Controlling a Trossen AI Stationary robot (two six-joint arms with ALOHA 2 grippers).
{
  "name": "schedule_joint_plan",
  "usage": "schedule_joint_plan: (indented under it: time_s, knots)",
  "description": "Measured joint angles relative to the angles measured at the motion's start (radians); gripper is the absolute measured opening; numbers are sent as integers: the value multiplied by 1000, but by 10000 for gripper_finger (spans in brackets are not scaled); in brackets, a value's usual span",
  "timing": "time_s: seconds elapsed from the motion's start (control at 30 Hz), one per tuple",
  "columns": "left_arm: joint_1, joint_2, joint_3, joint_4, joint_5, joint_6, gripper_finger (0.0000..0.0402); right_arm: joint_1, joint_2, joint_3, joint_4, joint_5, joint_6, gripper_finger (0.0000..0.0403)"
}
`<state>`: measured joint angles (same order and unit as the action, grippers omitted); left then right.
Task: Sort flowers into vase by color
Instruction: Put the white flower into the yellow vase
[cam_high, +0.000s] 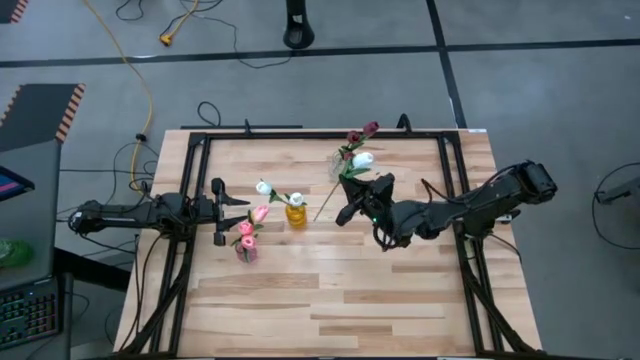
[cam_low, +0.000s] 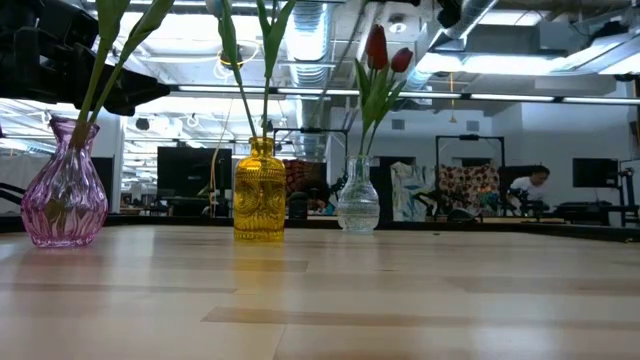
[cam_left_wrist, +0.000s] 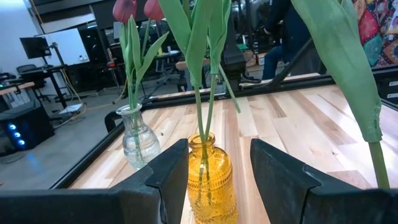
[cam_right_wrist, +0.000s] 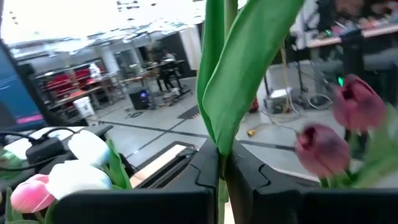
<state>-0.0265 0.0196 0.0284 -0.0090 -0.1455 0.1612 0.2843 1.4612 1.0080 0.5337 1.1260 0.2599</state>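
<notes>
Step in hand: right gripper (cam_high: 348, 205), frame centre, is clamping a white tulip (cam_high: 362, 159) by its stem, carrying it.
Left gripper (cam_high: 226, 198): waiting part open, centre-left.
Next move: likely calling for lowering the stem into the yellow vase (cam_high: 296, 214), already holding white heads.
Other flowers: pink in the pink vase (cam_high: 245, 251); red in the clear vase (cam_low: 357, 207).

In the low view, the pink vase's (cam_low: 65, 183) and yellow vase's (cam_low: 259, 190) flower heads are cut off above.
</notes>
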Motion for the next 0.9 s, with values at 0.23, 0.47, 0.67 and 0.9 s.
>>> schedule_joint_plan:
  time_s: [0.23,0.47,0.67,0.9]
  knots:
    - [0,0,0,0,0,0,161,-70,0,0,49,-147,-114,42]
    - [0,0,0,0,0,0,161,-146,0,0,53,-322,-157,42]
    - [0,0,0,0,0,0,161,-172,0,0,98,-461,-302,43]
    - [0,0,0,0,0,0,161,-219,8,0,112,-611,-338,43]
